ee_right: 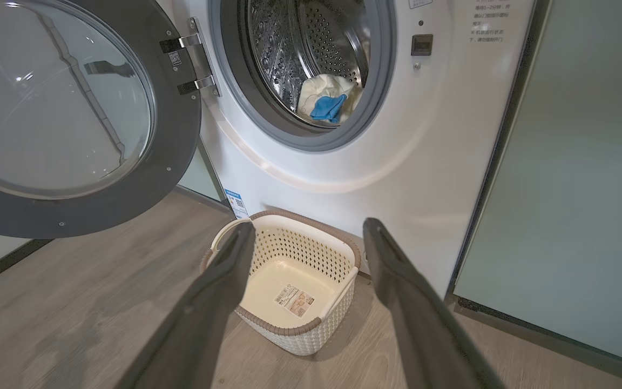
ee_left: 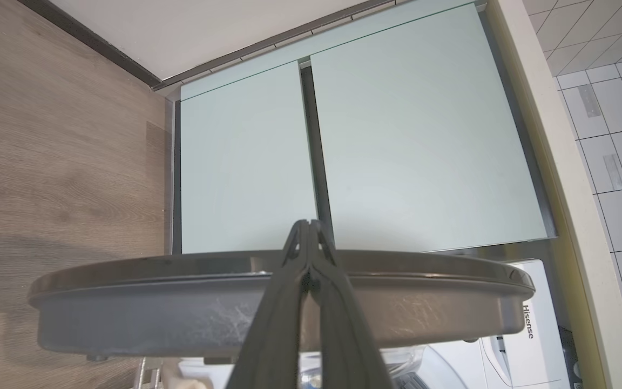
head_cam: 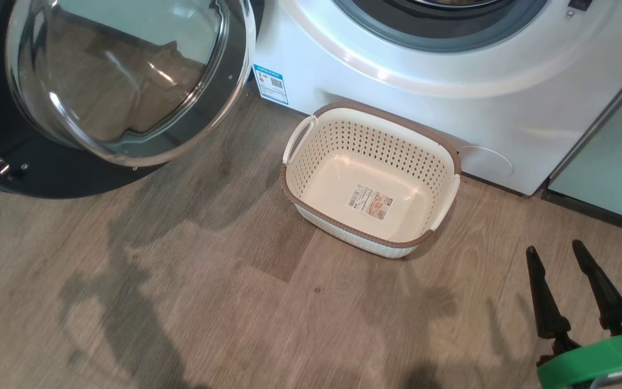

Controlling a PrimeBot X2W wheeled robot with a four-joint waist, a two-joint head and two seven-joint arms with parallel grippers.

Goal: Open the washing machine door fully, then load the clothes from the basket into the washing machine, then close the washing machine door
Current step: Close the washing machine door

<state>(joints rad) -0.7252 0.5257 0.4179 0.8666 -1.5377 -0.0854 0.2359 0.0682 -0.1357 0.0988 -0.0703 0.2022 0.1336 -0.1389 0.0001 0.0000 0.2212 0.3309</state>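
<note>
Since the basket (head_cam: 343, 140) stands bare on the wood floor (head_cam: 181, 281) against the foot of the washing machine (head_cam: 397, 81), with its label sticker (head_cam: 369, 202) plain on the base, I judge the loading done and the closing to be the step in hand. The washing machine door (head_cam: 127, 81) stands swung wide on my left side, glass bowl bulging toward me.

My left gripper (ee_left: 306, 222) has its two fingers pressed tight together, holding nothing. They cross the door's dark rim, which that wrist sees edge-on. Whether they touch the rim I cannot tell. My right gripper (head_cam: 554, 248) is held well above the floor to the right of the basket, jaws spread wide and empty.

The next move, as I reckon it, is a push rather than a grasp: closed left fingers against the free edge, following the arc about the hinge (ee_right: 195, 62) until the latch catches. The right arm should keep out of that swing.

My right wrist looks straight into the steel drum (ee_right: 311, 43), where the clothes (ee_right: 327, 100) lie, pale yellow with a blue patch. The head view stops at the grey rubber ring (head_cam: 451, 38), so it cannot confirm the load. My left wrist alone places my closed fingers against the door, with pale green cabinet panels (ee_left: 424, 135) beyond.
</note>
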